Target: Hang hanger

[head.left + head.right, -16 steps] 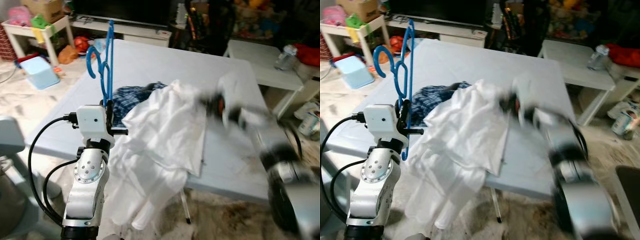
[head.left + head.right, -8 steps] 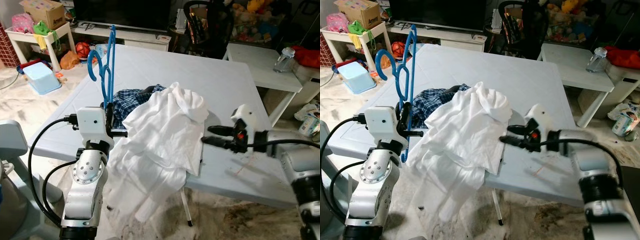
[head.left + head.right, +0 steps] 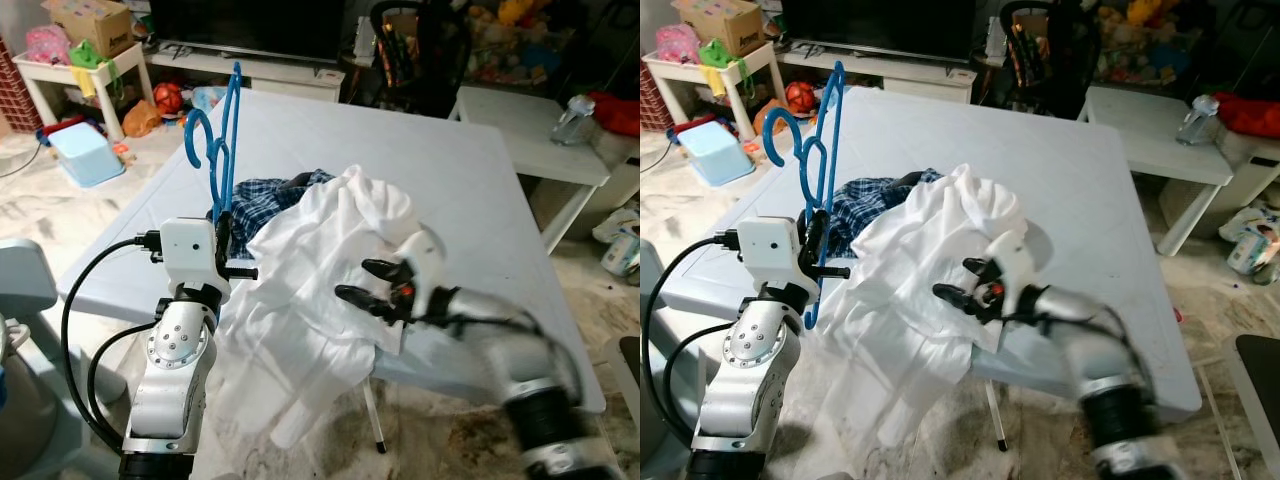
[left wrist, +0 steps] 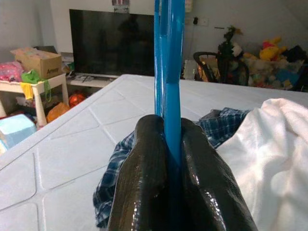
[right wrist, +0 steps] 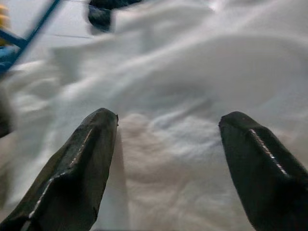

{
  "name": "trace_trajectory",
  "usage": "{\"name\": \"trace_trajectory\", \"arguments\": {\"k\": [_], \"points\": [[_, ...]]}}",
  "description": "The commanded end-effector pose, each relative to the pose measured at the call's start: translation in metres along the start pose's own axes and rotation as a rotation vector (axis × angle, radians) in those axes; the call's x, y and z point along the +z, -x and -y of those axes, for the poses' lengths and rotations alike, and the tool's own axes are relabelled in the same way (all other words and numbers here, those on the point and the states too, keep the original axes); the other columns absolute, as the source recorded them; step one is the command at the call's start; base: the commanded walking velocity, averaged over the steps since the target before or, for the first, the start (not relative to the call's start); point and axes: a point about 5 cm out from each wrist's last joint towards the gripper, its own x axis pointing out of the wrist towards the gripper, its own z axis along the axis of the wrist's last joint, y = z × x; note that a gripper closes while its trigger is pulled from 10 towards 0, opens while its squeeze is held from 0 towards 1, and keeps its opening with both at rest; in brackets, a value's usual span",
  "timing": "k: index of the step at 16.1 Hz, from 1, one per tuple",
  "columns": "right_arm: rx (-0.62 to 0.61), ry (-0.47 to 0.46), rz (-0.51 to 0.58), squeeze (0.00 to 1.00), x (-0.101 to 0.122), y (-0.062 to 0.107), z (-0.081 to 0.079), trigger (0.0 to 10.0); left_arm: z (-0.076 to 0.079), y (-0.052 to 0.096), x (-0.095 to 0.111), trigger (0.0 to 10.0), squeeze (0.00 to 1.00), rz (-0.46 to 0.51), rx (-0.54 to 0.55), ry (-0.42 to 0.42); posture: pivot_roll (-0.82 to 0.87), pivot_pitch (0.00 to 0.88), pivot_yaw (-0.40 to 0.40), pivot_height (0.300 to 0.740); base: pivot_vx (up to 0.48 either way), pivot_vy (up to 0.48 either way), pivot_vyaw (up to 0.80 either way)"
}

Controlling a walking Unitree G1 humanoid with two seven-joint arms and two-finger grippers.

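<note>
Blue plastic stands out first: 1 hanger (image 3: 215,140) held upright, hook out to the left, its lower edge pinched tight in the left hand (image 3: 222,235), whose 2 black fingers (image 4: 144,183) are pressed together on the plastic. That hand sits at the near-left edge of the pale desk (image 3: 480,180), just left of the white shirt (image 3: 320,270). Tucked under the shirt's far-left side lies a checked garment (image 3: 255,195), partly covered. The white shirt itself sprawls across the middle of the desk and spills over its near edge toward the floor. Just right of the shirt's near part, the right hand (image 3: 372,282) hovers low over the cloth with its fingers (image 5: 86,159) spread wide, pointing toward the hanger.

My guess is the right hand is about to gather the shirt for threading onto a hanger. Trouble could come from the overhang: a tug on loose fabric may drag the whole shirt off the desk. Also, with the hanger clamped upright, the collar may snag on it.
</note>
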Motion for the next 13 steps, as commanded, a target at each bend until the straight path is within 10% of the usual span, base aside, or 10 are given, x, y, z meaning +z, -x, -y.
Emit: {"name": "trace_trajectory", "arguments": {"k": [1, 7, 8, 9, 10, 13], "points": [[-0.096, 0.004, 0.000, 1.00, 0.002, 0.001, 0.003, 10.0, 0.004, 0.000, 0.002, 10.0, 0.00, 0.014, -0.015, 0.005, -0.04, 0.000, -0.062, 0.740, 0.000, 0.000, 0.00], [-0.253, 0.251, -0.082, 1.00, -0.011, -0.015, -0.019, 10.0, 0.007, 0.000, 0.001, 10.0, 0.00, 0.013, -0.027, 0.012, -0.04, 0.000, -0.062, 0.740, 0.000, 0.000, 0.00], [-0.256, 0.263, -0.081, 1.00, -0.013, -0.019, -0.023, 5.1, 0.007, 0.000, 0.001, 10.0, 0.00, 0.013, -0.029, 0.012, -0.04, 0.000, -0.062, 0.740, 0.000, 0.000, 0.00], [-0.259, 0.253, -0.079, 0.69, -0.014, -0.021, -0.027, 0.0, 0.007, 0.000, 0.001, 10.0, 0.00, 0.013, -0.029, 0.012, -0.04, 0.000, -0.062, 0.740, 0.000, 0.000, 0.00], [-0.260, 0.243, -0.086, 0.00, -0.017, -0.023, -0.029, 0.0, 0.007, 0.000, 0.001, 10.0, 0.00, 0.013, -0.028, 0.012, -0.04, 0.000, -0.064, 0.740, 0.000, 0.000, 0.00], [-0.273, 0.225, -0.119, 0.00, -0.028, -0.030, -0.029, 0.0, 0.008, 0.001, 0.000, 10.0, 0.00, 0.010, -0.028, 0.012, -0.03, 0.000, -0.059, 0.740, 0.000, 0.000, 0.00]]}}
